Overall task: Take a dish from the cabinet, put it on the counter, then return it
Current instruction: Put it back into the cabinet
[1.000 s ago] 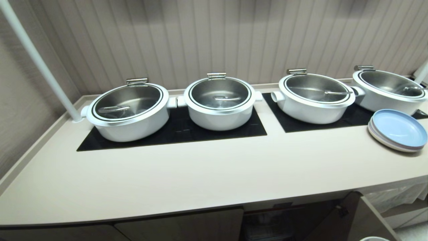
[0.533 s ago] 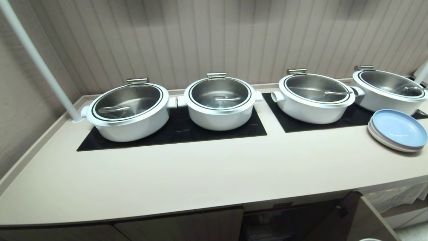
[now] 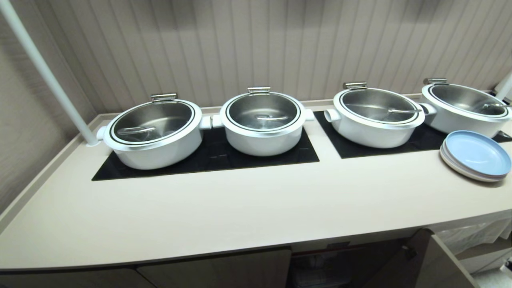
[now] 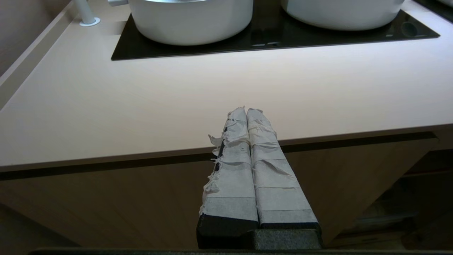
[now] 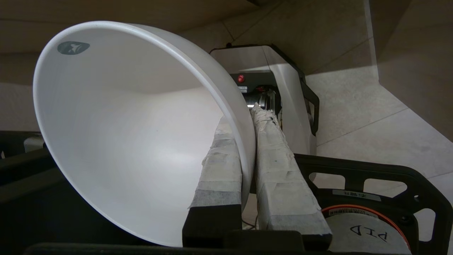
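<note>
The right pincer (image 5: 247,141) grips the rim of the white bowl (image 5: 134,134), one finger inside and one outside. The bowl is tipped on its side, low down by the floor (image 5: 371,117). The left pincer (image 4: 246,113) is squeezed shut on nothing, just in front of the surface (image 4: 177,106), near the pots (image 3: 156,132).

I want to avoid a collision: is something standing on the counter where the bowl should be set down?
Nothing visible does. The right claw grips the bowl by its rim, below the counter. The counter's front strip is bare; the pots stand farther back, the blue plates at the right end.
</note>
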